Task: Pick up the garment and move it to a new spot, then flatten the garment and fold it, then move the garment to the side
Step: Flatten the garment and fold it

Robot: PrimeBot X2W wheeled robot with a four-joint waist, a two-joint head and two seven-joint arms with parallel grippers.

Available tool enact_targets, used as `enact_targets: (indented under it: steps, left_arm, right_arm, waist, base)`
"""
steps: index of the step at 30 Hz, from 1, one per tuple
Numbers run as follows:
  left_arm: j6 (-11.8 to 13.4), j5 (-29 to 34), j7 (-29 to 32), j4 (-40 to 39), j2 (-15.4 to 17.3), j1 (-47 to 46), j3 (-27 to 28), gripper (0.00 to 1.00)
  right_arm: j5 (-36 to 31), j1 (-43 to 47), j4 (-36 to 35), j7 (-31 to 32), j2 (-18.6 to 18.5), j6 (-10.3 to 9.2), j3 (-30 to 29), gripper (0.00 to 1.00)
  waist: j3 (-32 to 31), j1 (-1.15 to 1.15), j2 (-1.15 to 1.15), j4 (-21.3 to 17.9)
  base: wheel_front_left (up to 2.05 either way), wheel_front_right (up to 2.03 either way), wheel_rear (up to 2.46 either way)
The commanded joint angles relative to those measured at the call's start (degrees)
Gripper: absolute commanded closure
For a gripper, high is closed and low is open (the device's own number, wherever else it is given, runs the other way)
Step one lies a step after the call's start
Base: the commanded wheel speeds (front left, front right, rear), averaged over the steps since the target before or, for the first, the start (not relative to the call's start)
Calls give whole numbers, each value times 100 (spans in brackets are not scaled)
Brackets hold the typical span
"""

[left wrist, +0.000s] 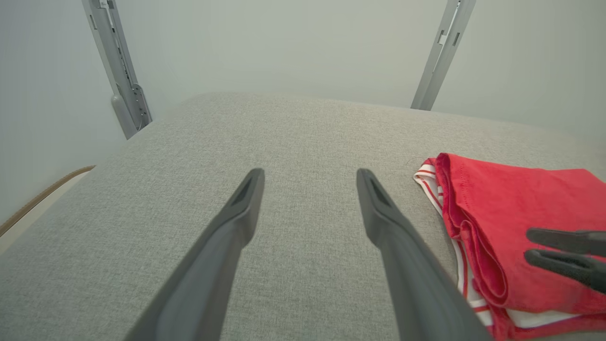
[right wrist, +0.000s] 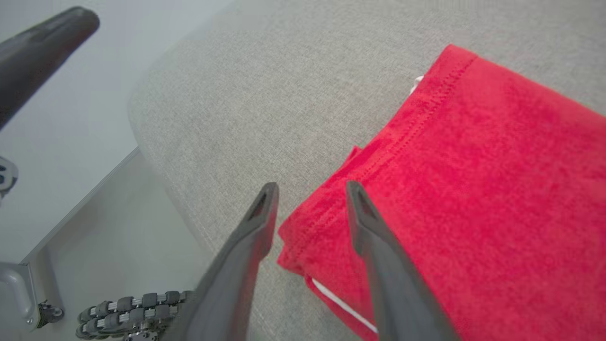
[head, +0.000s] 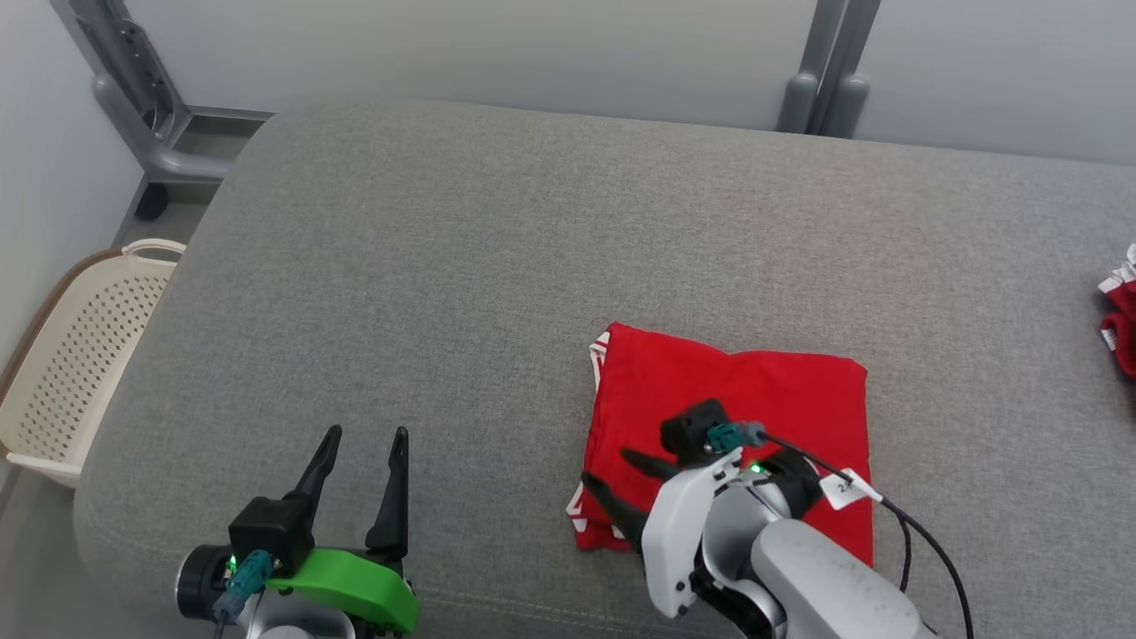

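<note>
The garment, red with white trim, lies folded into a neat square on the grey cushion, right of centre and toward the near edge. It looks light, soft and limp, so the layers will likely slide apart if you lift by one ply; take hold at the thick folded left edge, pinching all layers together. Your right gripper hangs over its near left corner, fingers parted, nothing gripped. Your left gripper is spread wide above bare cushion at the near left. A pale basket stands on the floor further left
</note>
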Motion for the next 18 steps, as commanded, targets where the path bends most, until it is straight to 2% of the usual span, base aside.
enact_targets:
  steps: [1, 7, 13, 16, 17, 18]
  left_arm:
    - [-7, 13, -16, -23, 3, 26, 29, 0]
    - [-6, 50, -16, -53, 10, 82, 83, 0]
    - [-10, 57, -16, -77, 23, 83, 113, 0]
    - [-13, 66, -16, -80, 32, 62, 108, 0]
    - [-13, 66, -16, -80, 32, 62, 108, 0]
    - [-14, 70, -17, -82, 34, 38, 95, 0]
  right_arm:
    - [-31, -44, -35, -6, -29, -3, -162, 0]
    - [-492, 260, -330, 617, -26, -3, -1384, 0]
    - [-1020, 767, -1011, 1306, -20, -3, -2552, 0]
    - [-1103, 1026, -1398, 1654, -21, -3, -3026, 0]
    - [-1103, 1026, -1398, 1654, -21, -3, -3026, 0]
    - [-1112, 1172, -1593, 1843, -22, -3, -3303, 0]
  waist:
    - [-23, 0, 0, -66]
    - [-60, 0, 0, -281]
    - [-67, 0, 0, -432]
    - [-50, 0, 0, -488]
    - [-50, 0, 0, -488]
    - [-28, 0, 0, -515]
  base:
    - [0, 0, 0]
    - [0, 0, 0]
    - [0, 0, 0]
    - [0, 0, 0]
    - [0, 0, 0]
    - [0, 0, 0]
